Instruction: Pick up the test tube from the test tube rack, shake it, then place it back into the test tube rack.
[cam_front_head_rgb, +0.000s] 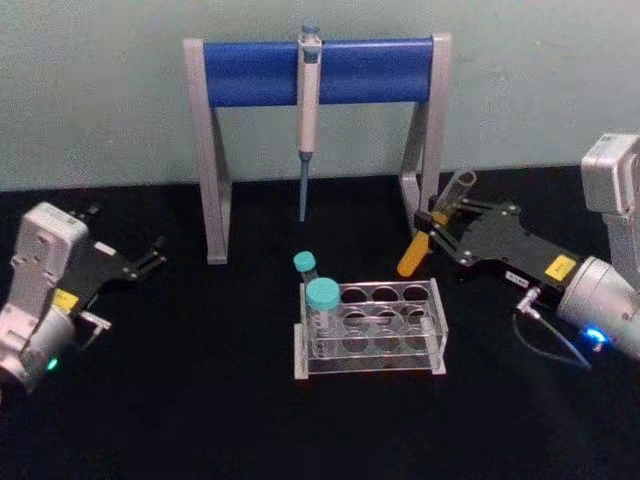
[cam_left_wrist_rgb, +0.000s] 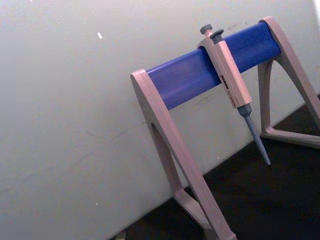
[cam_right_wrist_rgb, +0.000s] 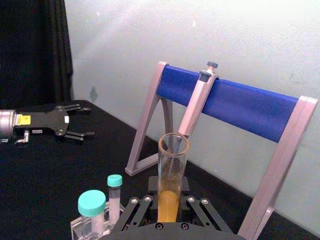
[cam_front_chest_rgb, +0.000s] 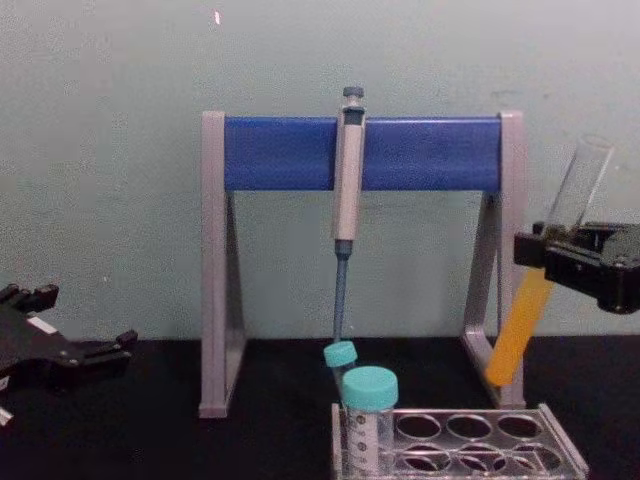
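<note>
Step in hand: judging by how things lie, the pick is done and the shake is the step now; the return is not yet made
Test tube: the test tube (cam_front_head_rgb: 413, 258) is in the air, out of the test tube rack (cam_front_head_rgb: 437, 322), behind it and towards its right end, clear of the top plate
Tilt: it leans, with the open mouth up and to the right and the round bottom down and to the left; the yellow-orange liquid sits in the lower part
Right gripper: the right gripper (cam_front_head_rgb: 430, 232) is clamped on the tube at about mid-length, with glass showing above and below its fingers
Left gripper: the left gripper (cam_right_wrist_rgb: 82, 121) is parked low over the table at the far left, fingers spread, holding nothing
Rack: two teal-capped tubes, the wide one (cam_front_head_rgb: 322, 300) and the small one (cam_front_head_rgb: 305, 263), stand at its left end; the holes at the right look free
Behind: a pipette (cam_front_head_rgb: 308, 110) hangs from the pipette stand (cam_front_head_rgb: 260, 72), whose right leg is near the tube
Next move calls for: a gentle shake, since the tube has no cap, kept clear of the stand's leg; then bring the tube upright and centre its bottom over a free hole before lowering
</note>
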